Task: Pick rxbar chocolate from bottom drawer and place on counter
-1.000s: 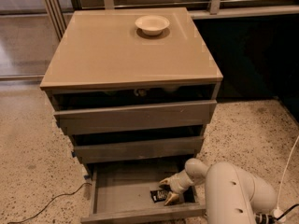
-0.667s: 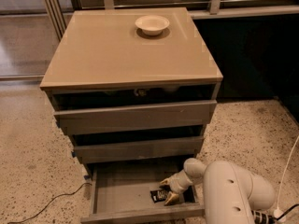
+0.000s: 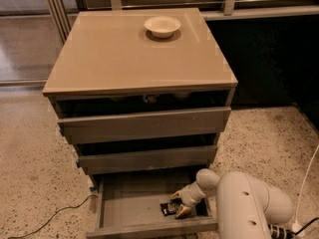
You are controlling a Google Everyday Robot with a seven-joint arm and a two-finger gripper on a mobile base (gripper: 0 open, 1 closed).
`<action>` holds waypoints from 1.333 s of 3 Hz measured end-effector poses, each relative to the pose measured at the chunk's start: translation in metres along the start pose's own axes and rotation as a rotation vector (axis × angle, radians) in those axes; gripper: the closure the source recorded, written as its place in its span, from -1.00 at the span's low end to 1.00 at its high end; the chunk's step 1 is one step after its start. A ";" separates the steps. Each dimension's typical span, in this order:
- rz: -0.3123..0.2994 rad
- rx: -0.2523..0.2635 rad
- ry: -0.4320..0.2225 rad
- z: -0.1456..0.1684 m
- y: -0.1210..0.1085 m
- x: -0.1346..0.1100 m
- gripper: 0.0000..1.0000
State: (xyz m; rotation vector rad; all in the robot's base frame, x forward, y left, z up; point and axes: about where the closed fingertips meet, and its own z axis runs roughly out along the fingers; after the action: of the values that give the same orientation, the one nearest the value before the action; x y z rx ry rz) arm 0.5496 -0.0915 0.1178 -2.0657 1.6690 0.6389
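The bottom drawer (image 3: pixel 127 208) is pulled open below two other drawers and shows its grey floor. The rxbar chocolate (image 3: pixel 169 208), a small black wrapper with white lettering, lies on that floor at the right. My gripper (image 3: pixel 178 204) reaches down into the drawer from the right on a white arm, with its yellowish fingertips (image 3: pixel 183 212) at the bar's right end. The bar is not held. The tan counter (image 3: pixel 114 54) tops the cabinet above.
A cream bowl (image 3: pixel 162 26) sits on the counter near its back edge. A cable (image 3: pixel 55 214) trails on the speckled floor at the left of the cabinet. A white cable (image 3: pixel 305 195) hangs at the right. A dark wall stands behind on the right.
The arm has barely moved. The gripper stays at the bar in the bottom drawer.
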 end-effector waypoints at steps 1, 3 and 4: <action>-0.001 -0.014 0.016 0.003 0.003 0.005 -0.12; -0.003 -0.036 0.044 0.007 0.009 0.010 -0.12; -0.001 -0.036 0.049 0.006 0.009 0.010 0.28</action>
State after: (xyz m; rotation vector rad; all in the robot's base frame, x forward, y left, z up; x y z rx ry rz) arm 0.5419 -0.0982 0.1071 -2.1231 1.6953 0.6264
